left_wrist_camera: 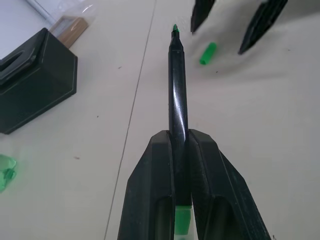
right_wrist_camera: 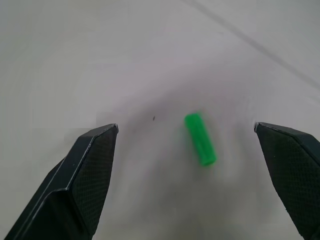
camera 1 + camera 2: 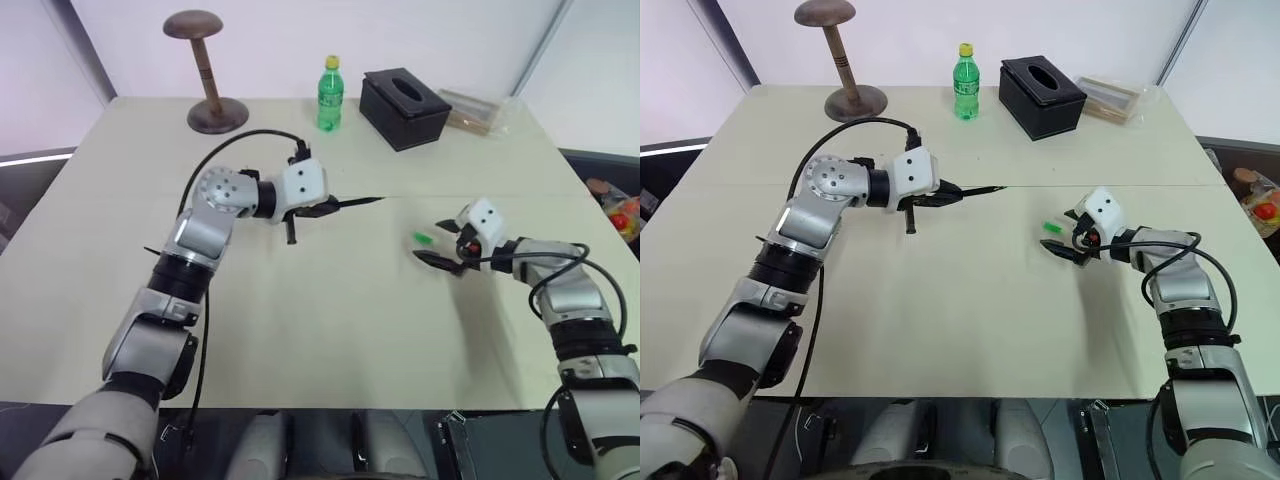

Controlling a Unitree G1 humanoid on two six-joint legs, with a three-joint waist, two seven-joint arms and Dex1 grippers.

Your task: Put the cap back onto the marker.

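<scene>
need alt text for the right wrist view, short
A small green cap lies on its side on the pale table, between the two wide-open black fingers of the right pincer, touching neither. A thin seam in the tabletop crosses one corner of the view.

Bright green cap (image 2: 200, 138), black marker (image 1: 178, 95) w/ green tip.
</scene>
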